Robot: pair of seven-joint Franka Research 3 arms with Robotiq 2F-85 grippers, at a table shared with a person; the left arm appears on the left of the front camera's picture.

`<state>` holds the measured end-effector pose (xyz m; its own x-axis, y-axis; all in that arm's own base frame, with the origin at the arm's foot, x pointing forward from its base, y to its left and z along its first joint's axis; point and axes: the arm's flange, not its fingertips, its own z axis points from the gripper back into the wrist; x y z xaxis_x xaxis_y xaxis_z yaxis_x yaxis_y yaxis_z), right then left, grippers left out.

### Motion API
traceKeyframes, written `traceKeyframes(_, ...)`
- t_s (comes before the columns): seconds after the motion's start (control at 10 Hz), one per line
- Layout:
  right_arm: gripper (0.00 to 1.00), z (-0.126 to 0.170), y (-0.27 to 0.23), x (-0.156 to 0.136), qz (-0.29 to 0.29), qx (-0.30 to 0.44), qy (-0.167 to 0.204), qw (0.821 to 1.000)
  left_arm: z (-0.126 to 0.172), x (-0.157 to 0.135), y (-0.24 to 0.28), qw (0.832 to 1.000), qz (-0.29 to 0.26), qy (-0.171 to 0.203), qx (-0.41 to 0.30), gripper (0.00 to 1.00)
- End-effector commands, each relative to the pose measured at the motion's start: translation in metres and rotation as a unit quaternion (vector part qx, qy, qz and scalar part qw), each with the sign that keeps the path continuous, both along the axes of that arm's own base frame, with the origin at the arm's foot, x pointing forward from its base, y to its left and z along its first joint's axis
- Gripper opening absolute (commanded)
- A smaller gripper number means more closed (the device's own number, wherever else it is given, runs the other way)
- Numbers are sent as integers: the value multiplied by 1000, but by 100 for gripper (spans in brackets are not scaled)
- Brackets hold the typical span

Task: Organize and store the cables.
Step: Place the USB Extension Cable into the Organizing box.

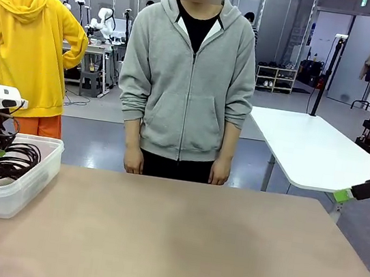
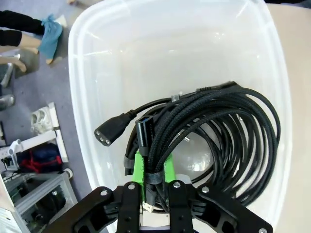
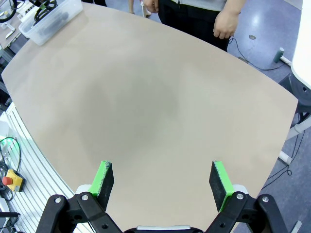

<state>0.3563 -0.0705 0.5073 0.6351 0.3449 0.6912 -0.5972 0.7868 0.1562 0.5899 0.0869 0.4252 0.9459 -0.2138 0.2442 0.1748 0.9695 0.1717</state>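
In the clear plastic bin [image 2: 82, 73] at the table's [image 1: 190, 249] left edge, you see the cables [image 2: 228, 131] lying as black coils, one three-hole plug end pointing outward. Your left gripper [image 2: 154, 170] hangs low inside the bin, its green pads either side of a braided bundle; whether they pinch it, you cannot tell. Your right gripper [image 3: 163, 182] hovers over bare tabletop, fingers wide apart, holding nothing.

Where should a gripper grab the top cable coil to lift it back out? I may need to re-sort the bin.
Judging by its pose, take the braided cable coil at its tie-wrapped bundle, where the strands bunch. Come straight down from above, since the plastic bin walls block the sides; the left gripper straddles that spot.
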Motion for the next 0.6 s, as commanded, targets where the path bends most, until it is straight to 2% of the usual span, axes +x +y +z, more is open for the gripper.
traceKeyframes(0.0,100,0,1,2,-8,2,0,1000,9,5,1,1000,17,15,15,50)
traceKeyframes(0.1,100,0,1,2,-8,2,0,1000,12,3,1,1000,14,15,21,71)
traceKeyframes(0.2,100,0,1,2,-8,2,0,1000,13,1,0,999,18,24,30,83)
traceKeyframes(0.3,100,0,1,2,-8,2,0,1000,15,0,-2,999,13,28,29,100)
traceKeyframes(0.4,100,0,1,2,-8,2,0,1000,18,-4,-3,999,8,27,29,100)
traceKeyframes(0.5,100,0,1,2,-8,2,0,1000,21,-8,-5,999,6,24,28,84)
